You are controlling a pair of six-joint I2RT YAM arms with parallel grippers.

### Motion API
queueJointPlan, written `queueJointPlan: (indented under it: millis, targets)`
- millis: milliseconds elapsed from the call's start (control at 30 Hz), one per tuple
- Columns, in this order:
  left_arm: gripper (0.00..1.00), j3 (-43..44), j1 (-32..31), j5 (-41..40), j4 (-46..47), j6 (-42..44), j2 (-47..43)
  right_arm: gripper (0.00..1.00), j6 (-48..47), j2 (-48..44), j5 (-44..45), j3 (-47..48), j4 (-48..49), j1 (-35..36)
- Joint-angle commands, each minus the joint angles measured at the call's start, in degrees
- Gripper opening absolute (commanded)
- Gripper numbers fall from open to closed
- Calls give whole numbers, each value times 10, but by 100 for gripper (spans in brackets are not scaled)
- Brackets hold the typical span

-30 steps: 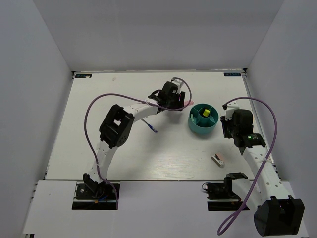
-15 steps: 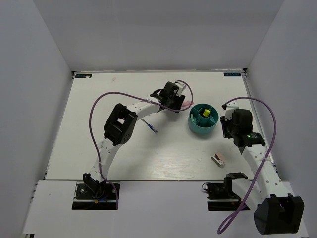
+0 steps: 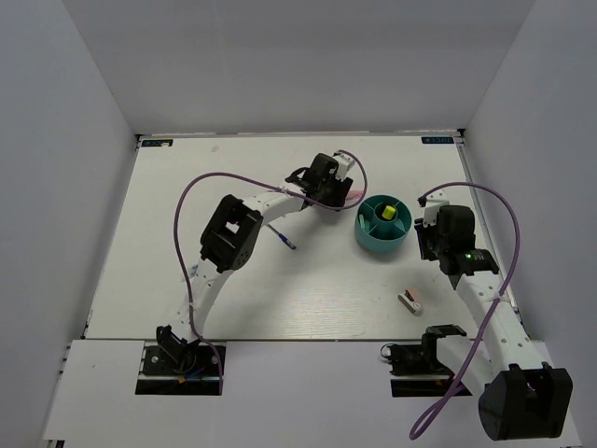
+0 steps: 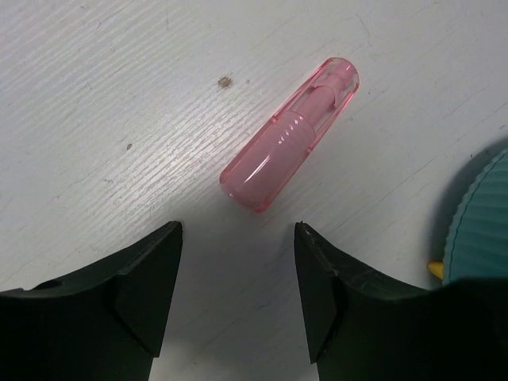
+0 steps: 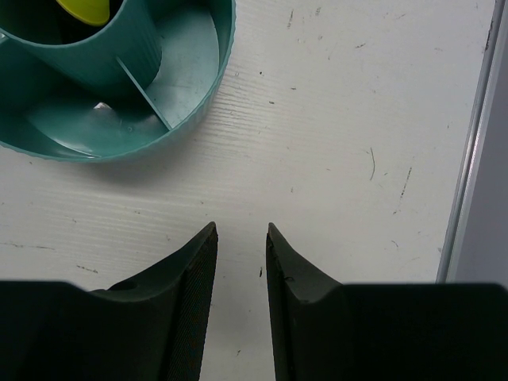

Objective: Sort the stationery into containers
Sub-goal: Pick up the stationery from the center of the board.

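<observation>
A translucent pink marker lies flat on the white table, just ahead of my left gripper. That gripper is open with nothing between its fingers. From above, the pink marker sits left of the round teal organiser, with the left gripper beside it. A yellow highlighter stands in the organiser's middle compartment. My right gripper is narrowly open and empty, a little right of the organiser. A thin blue pen and a pink-white block lie on the table.
The table's right edge rail runs close beside my right gripper. White walls enclose the table on three sides. Purple cables loop over both arms.
The left arm's elbow has swung a little to the right while its gripper stays by the pink marker. The right arm has not moved.
</observation>
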Motion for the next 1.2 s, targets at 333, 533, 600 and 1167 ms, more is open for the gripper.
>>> queueJointPlan:
  millis: [333,533,600,1167]
  targets:
    - [71,56,8,21,13,-1,32,35,-5,9,9,-3,19,-3]
    - [71,70,7,24,8,4,45,35,-6,9,11,-2,19,-1]
    - [71,73,7,25,7,6,49,35,-6,9,10,-3,19,-2]
    - [68,81,7,71,11,6,69,35,-7,13,13,-3,22,-1]
